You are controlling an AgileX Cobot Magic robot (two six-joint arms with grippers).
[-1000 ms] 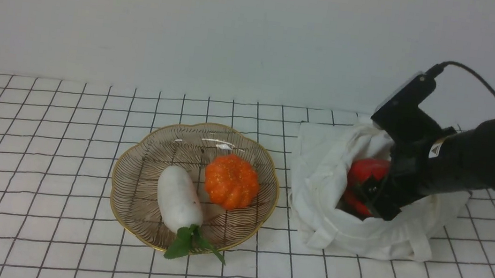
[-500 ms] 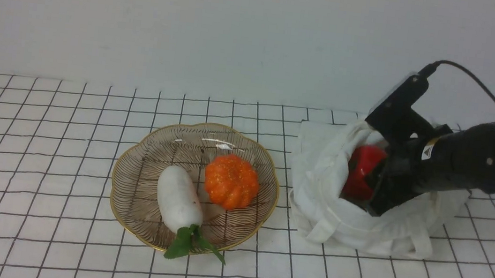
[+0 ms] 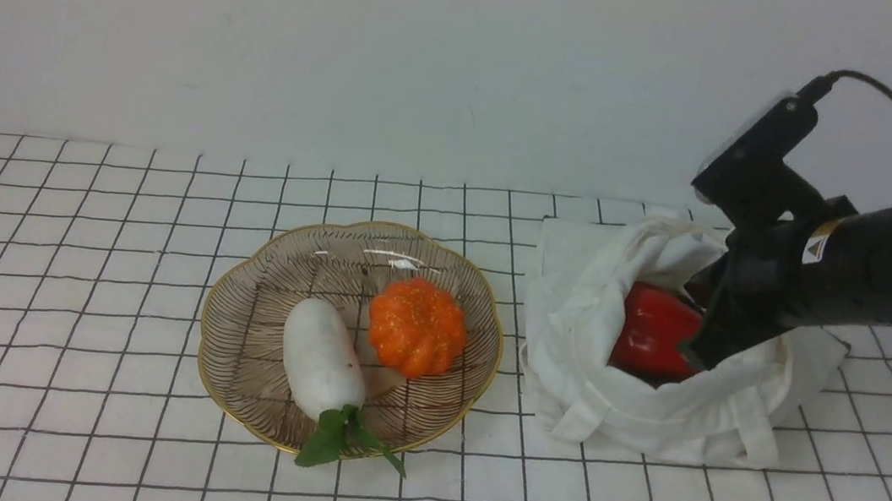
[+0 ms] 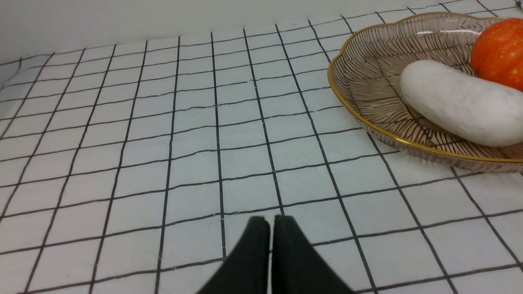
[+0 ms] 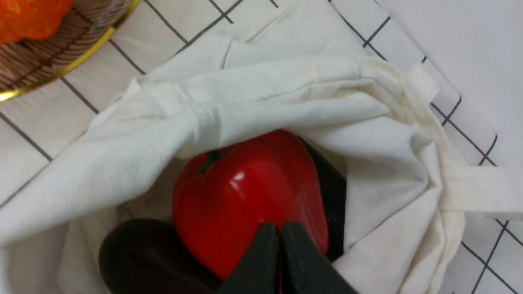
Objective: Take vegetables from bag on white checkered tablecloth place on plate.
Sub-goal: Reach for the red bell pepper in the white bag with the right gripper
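Note:
The red bell pepper lies inside the open white cloth bag on the checkered tablecloth, right of the plate. My right gripper hovers at the bag's mouth, just above the pepper. In the right wrist view the pepper sits under a fold of the bag, and the right gripper is shut with nothing between its fingers. My left gripper is shut and empty, low over the cloth beside the plate; it is out of the front view.
The plate holds a white radish with green leaves and an orange pumpkin. A dark glossy object lies in the bag beside the pepper. The wall stands close behind the bag.
My right arm has lifted a little, still at the bag's mouth. The pepper rose a little with it, then settled lower in the bag.

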